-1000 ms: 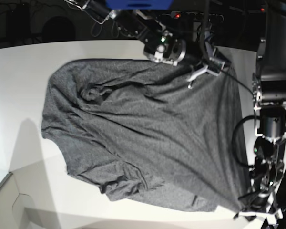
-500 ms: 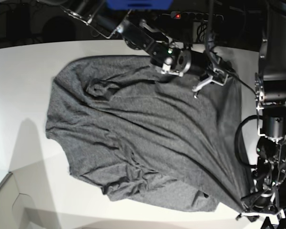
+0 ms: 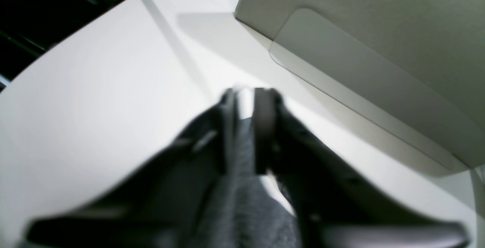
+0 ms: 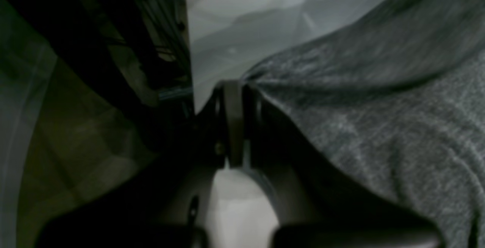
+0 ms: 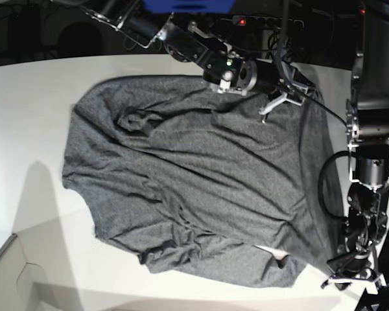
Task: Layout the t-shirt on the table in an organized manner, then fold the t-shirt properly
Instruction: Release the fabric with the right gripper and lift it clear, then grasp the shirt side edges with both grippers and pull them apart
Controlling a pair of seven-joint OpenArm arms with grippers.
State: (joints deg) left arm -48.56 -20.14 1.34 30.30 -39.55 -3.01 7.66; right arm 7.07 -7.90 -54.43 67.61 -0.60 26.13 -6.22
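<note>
Two end effectors at t-shirt (image 5: 194, 188) corners.

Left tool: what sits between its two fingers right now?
In the left wrist view, a strip of the t-shirt runs up the gap of the left tool; bare table lies beyond.

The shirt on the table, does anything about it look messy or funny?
Yes. The t-shirt is spread on the table but full of wrinkles, with a bunched lump near its far left part and crumpled folds along the near edge.
</note>
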